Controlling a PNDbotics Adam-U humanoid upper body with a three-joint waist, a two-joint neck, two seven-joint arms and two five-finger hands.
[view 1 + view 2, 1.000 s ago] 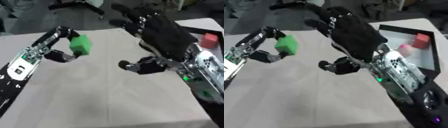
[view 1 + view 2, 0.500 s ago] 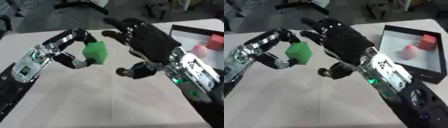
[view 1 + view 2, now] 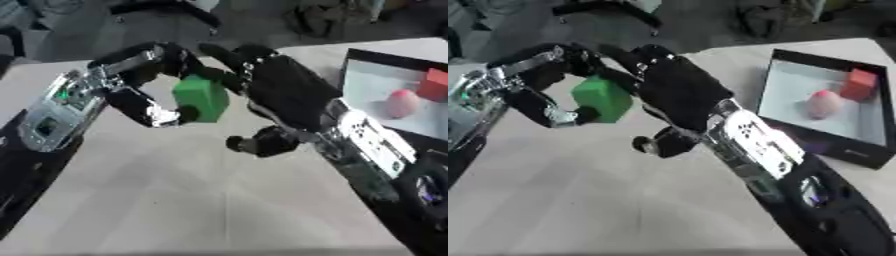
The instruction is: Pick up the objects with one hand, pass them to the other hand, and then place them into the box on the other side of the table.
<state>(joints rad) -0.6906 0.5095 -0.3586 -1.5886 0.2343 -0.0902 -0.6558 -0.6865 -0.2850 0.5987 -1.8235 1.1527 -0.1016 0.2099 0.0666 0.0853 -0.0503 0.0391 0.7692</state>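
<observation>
Block (image 3: 201, 98) is clamped in left hand (image 3: 144, 82) above the tabletop (image 3: 175, 200); right hand (image 3: 276, 97) is spread beside it. If released early, block could be dropped short of box (image 3: 859, 145).

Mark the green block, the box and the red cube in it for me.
green block (image 3: 200, 98): left eye view, on its front face, held by the left hand.
box (image 3: 826, 144): right eye view, on its black near wall.
red cube (image 3: 858, 84): right eye view, on its front face.
</observation>
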